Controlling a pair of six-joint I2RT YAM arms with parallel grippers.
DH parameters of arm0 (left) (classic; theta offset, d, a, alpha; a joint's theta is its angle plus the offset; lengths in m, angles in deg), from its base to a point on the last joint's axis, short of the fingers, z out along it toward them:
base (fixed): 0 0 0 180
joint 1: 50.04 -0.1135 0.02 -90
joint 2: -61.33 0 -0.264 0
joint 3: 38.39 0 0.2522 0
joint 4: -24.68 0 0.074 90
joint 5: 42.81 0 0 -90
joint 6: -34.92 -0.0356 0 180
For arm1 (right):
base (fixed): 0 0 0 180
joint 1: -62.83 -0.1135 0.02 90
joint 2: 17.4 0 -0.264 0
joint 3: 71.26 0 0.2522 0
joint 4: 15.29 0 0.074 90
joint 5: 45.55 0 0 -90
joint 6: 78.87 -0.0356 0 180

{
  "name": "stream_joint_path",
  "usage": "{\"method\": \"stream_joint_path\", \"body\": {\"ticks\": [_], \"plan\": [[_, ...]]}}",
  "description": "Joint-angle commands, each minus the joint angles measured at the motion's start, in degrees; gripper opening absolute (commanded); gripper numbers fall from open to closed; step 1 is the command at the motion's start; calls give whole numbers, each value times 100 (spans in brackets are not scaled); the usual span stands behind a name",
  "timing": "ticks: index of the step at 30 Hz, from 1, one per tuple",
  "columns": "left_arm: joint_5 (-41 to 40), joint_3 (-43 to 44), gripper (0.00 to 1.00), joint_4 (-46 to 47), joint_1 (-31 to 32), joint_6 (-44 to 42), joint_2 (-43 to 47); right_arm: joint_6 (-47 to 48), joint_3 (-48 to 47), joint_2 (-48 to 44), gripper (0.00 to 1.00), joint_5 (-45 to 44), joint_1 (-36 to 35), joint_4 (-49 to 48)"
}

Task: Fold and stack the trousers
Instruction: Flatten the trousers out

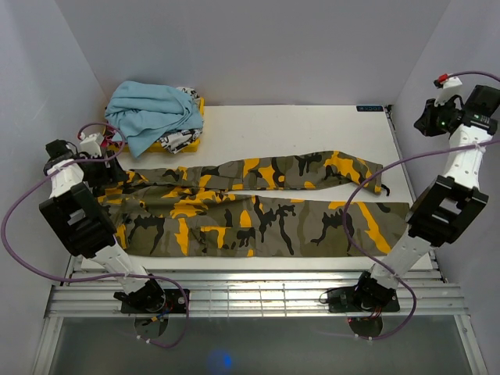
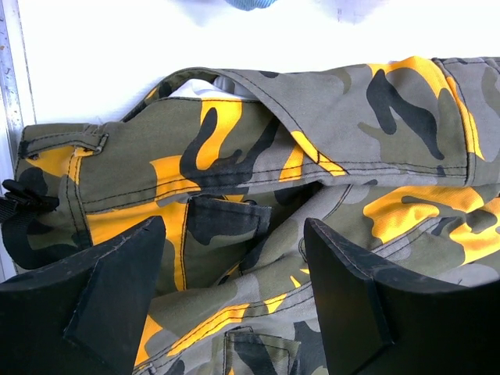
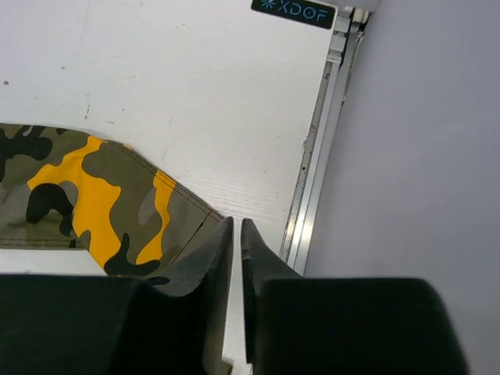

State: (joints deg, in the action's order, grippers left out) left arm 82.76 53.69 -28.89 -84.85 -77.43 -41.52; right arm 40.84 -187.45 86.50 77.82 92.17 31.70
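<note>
The camouflage trousers lie spread across the white table, waist at the left, both legs running right, the far leg slightly apart from the near one. My left gripper hovers over the waist end, open and empty. In the left wrist view the gripper has its fingers wide apart above the rumpled waistband and pockets of the trousers. My right gripper is raised by the right wall, shut on nothing. In the right wrist view the gripper is above the table edge, beside a trouser leg end.
A light blue garment lies heaped on a black and white printed garment in a yellow tray at the back left corner. Grey walls enclose the table on three sides. A metal rail runs along the table's right edge.
</note>
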Motion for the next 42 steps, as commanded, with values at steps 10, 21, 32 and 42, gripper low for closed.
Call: {"method": "stream_joint_path", "body": {"ticks": [10,21,32,42], "plan": [[195,-256,83,105,-26,81,494,-1494,1286,676,78,-523,-411,-631],[178,-467,83,211,-26,82,599,-2224,1894,1255,69,-2307,-895,-1258],[20,-590,83,281,-26,29,599,-2348,1797,1634,9,-2028,-887,-1337],[-59,-590,83,299,-26,46,529,-2023,1640,457,8,-1175,-816,-1328]]}}
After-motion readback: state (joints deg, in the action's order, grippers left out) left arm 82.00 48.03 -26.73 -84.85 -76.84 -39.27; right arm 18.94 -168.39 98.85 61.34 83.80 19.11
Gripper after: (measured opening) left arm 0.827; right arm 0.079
